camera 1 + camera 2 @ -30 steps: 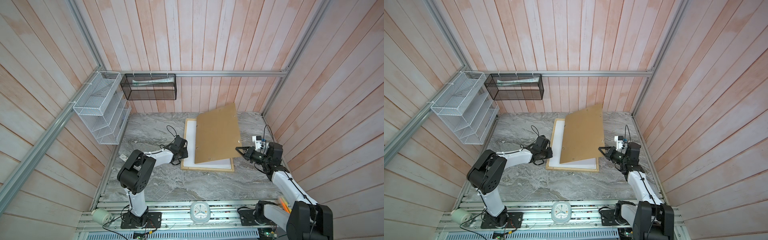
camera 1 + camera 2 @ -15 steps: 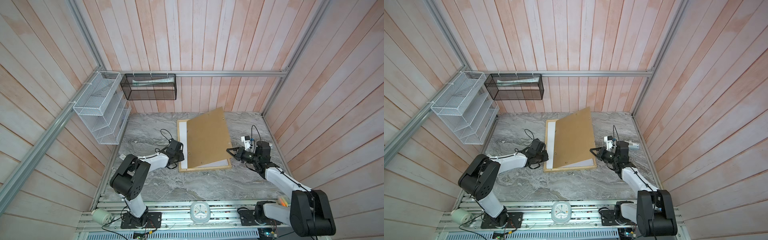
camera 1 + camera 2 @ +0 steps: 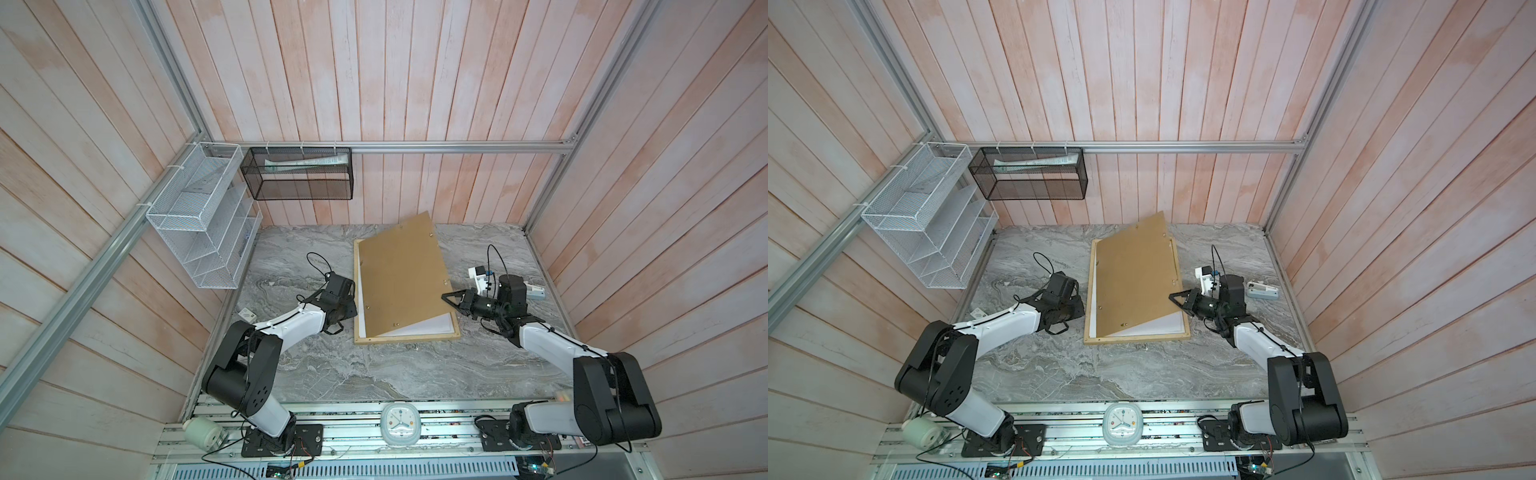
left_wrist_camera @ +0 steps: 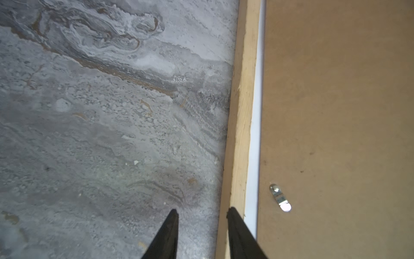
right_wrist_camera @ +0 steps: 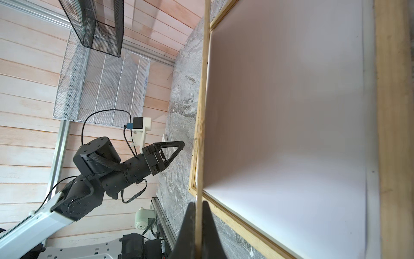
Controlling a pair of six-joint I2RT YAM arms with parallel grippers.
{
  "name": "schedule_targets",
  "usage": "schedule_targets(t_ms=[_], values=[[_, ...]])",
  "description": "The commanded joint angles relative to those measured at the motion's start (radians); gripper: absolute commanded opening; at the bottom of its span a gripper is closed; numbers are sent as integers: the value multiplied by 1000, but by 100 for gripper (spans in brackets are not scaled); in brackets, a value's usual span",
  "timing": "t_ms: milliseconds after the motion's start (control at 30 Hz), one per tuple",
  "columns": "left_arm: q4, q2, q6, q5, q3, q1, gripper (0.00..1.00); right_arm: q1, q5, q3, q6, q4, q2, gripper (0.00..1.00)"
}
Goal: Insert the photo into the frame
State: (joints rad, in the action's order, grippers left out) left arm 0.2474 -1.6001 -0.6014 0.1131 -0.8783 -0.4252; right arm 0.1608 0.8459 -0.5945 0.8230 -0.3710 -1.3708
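Pale wooden picture frame [image 3: 407,338] flat on the grey marbled tabletop [image 3: 374,374]. My right fingers [image 5: 207,224] pinch the plain brown backing board [image 3: 401,282], tilted up over its right side, while my left fingers [image 4: 237,231] stand spread at its left rail. Inside lies a white sheet [image 3: 432,326]; no forest photo shows.

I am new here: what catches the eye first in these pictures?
The big brown backing board stands out, tilted over the pale wood frame mid-table, its right edge pinched by the right gripper. A white sheet shows beneath; the left gripper is open by the frame's left rail.
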Motion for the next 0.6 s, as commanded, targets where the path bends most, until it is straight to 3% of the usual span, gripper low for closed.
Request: schedule_targets(t_ms=[0, 567], values=[[15, 15, 18, 10, 25, 3, 39, 21, 21, -41, -9, -104, -16, 0], [-31, -55, 20, -44, 45, 3, 37, 36, -4, -4, 82, -201, -48, 0]])
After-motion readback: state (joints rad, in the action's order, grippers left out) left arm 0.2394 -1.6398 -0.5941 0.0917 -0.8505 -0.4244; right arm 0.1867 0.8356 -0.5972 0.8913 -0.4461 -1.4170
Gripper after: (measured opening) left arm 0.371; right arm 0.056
